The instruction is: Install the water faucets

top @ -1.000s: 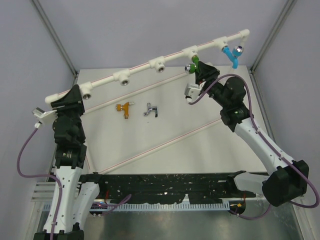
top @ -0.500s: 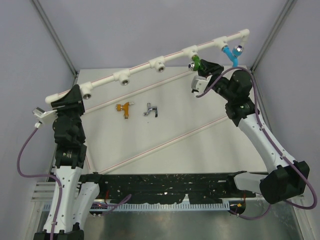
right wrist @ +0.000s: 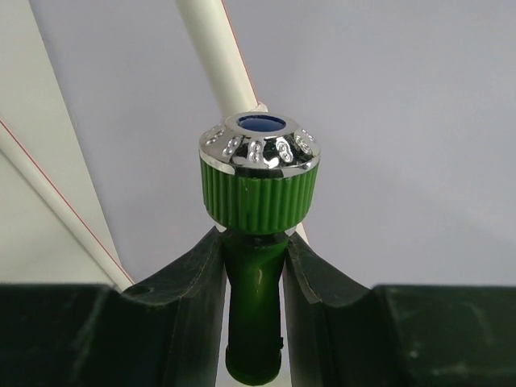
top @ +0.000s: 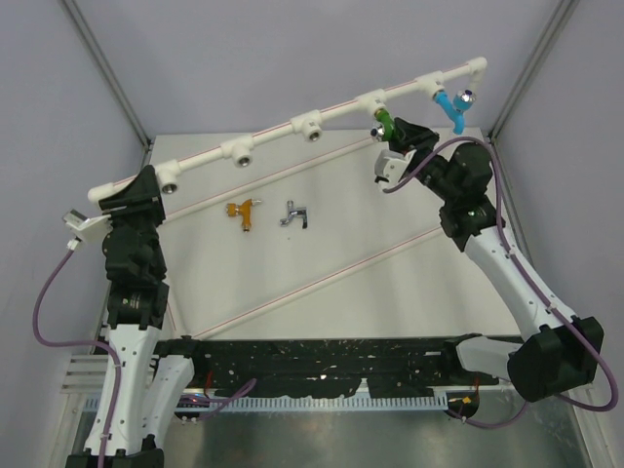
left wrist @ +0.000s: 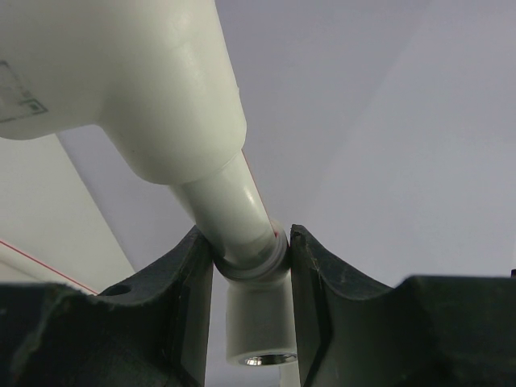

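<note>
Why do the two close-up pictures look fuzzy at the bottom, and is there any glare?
Right wrist view: the right pincer goes soft at the bottom edge, probably too near the lens; the green faucet has small bright glints on its chrome ring. Left wrist view: the white pipe looks pale and slightly blurred at its big near end. Top external view: even light, sharp, faint shadows only.

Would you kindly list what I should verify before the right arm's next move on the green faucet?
1. Grip of right fingers on green faucet: ok, shut on its neck.
2. Hold of left fingers on white pipe frame: ok.
3. Full threading of green faucet: cannot tell.
4. Mounting of blue faucet on the frame: ok.
5. Both orange-gold faucet and silver faucet installed: not ok, they lie on the table.
</note>
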